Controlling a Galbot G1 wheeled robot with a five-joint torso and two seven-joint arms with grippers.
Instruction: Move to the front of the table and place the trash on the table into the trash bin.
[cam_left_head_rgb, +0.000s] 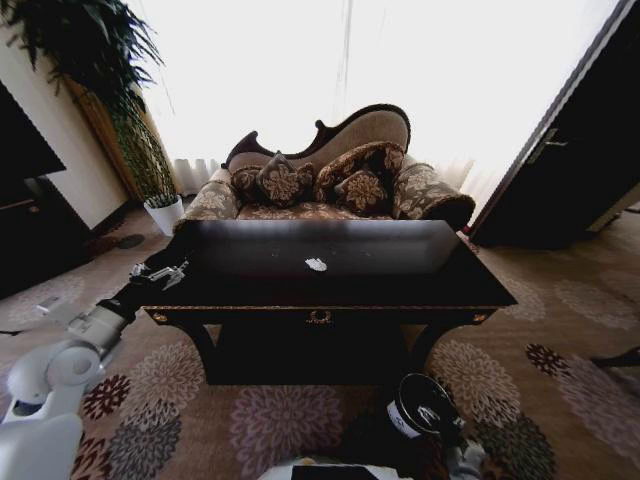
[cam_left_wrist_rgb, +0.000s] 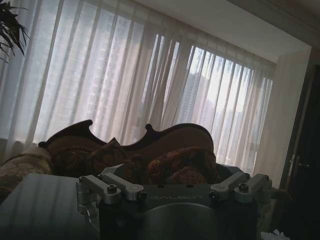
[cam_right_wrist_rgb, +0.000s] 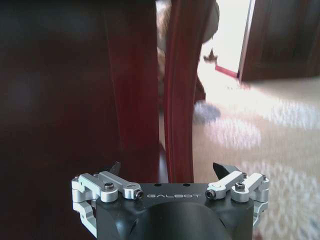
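A white crumpled scrap (cam_left_head_rgb: 316, 264) is lying near the middle of the glossy black surface (cam_left_head_rgb: 420, 285); it is looking light, soft and easily crushed, so pinching its raised folds from above seems wise. The left gripper (cam_left_head_rgb: 168, 274) is hovering at the surface's left edge, fingers apart. The right gripper (cam_right_wrist_rgb: 169, 172), fingers also apart, is hanging low beside a leg. The trash bin (cam_left_head_rgb: 425, 410) is sitting below the front edge, partly covered by the right gripper.

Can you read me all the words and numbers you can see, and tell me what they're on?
"GALBOT" on the body of the right gripper, in the right wrist view.
"GALBOT" on the body of the left gripper, faint, in the left wrist view.
The white label on the trash bin is too small to read.
No other words or numbers can be read.
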